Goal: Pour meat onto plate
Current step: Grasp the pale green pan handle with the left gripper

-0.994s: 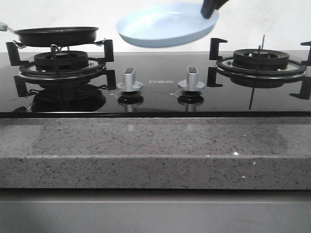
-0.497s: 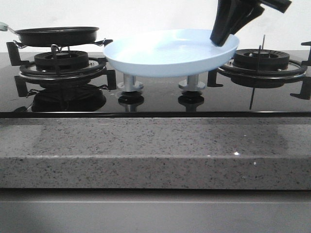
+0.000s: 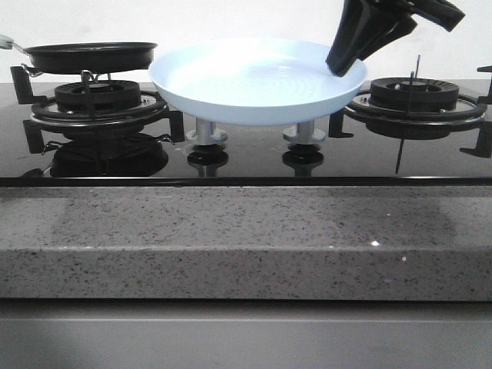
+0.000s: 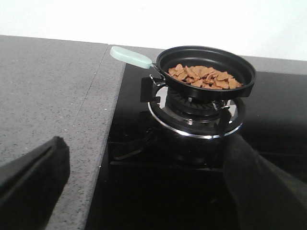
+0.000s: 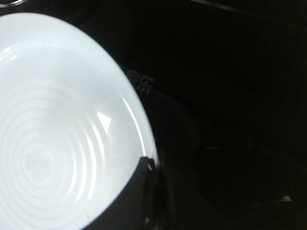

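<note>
The pale-blue plate [image 3: 254,81] hangs in the air over the middle of the stove, tilted slightly. My right gripper [image 3: 344,65] is shut on its right rim; in the right wrist view the plate [image 5: 57,134] fills one side and a dark finger [image 5: 139,191] overlaps its rim. The meat [image 4: 204,76], small reddish-brown pieces, lies in the black frying pan [image 4: 206,67] on the left burner. The pan [image 3: 88,55] stands just left of the plate. My left gripper [image 4: 153,191] is open and empty, short of the pan, and is out of the front view.
Two silver knobs [image 3: 205,127] [image 3: 304,127] stand under the plate. The right burner [image 3: 413,96] has raised black supports. The pan's pale-green handle [image 4: 130,56] points toward the grey stone counter [image 4: 48,96]. The counter's front ledge [image 3: 246,238] runs before the stove.
My right gripper has brought the plate down and to the front, from high at the back to just above the knobs, close to the pan.
</note>
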Robot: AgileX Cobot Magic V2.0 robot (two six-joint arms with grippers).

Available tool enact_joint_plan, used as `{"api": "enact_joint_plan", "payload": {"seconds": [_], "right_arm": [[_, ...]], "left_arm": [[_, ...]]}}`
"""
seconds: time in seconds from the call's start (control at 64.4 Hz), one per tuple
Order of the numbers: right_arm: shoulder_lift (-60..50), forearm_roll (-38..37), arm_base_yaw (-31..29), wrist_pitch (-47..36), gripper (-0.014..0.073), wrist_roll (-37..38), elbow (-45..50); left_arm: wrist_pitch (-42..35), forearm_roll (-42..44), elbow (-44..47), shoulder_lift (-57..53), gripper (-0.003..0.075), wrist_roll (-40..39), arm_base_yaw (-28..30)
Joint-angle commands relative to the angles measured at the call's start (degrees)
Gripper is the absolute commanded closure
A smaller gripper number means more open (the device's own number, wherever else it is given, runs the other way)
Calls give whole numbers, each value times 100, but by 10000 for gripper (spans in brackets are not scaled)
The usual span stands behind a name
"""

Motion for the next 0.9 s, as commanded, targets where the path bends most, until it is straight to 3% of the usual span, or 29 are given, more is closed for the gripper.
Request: {"api": "enact_joint_plan", "payload": {"seconds": [0.0, 0.202, 0.311, 0.451, 0.684, 0.886], "right_arm": [[-302, 219, 8, -236, 663, -68, -131], [-261, 219, 8, -236, 663, -68, -131], [-264, 219, 8, -230, 663, -68, -131], [-264, 219, 8, -230, 663, -68, -131], [-264, 219, 8, -230, 663, -68, -131], [-264, 219, 8, -230, 663, -68, -131]], "left_arm": [[-506, -453, -212, 76, 81, -48, 6], [-373, -1648, -466, 901, 81, -60, 291], [-309, -2308, -877, 1623, 81, -60, 773], [311, -2873, -1714, 2658, 81, 33, 1352], [1703, -4874, -3142, 4158, 81, 1654, 1536], [2085, -5704, -3995, 5193, 81, 1805, 1536]]}}
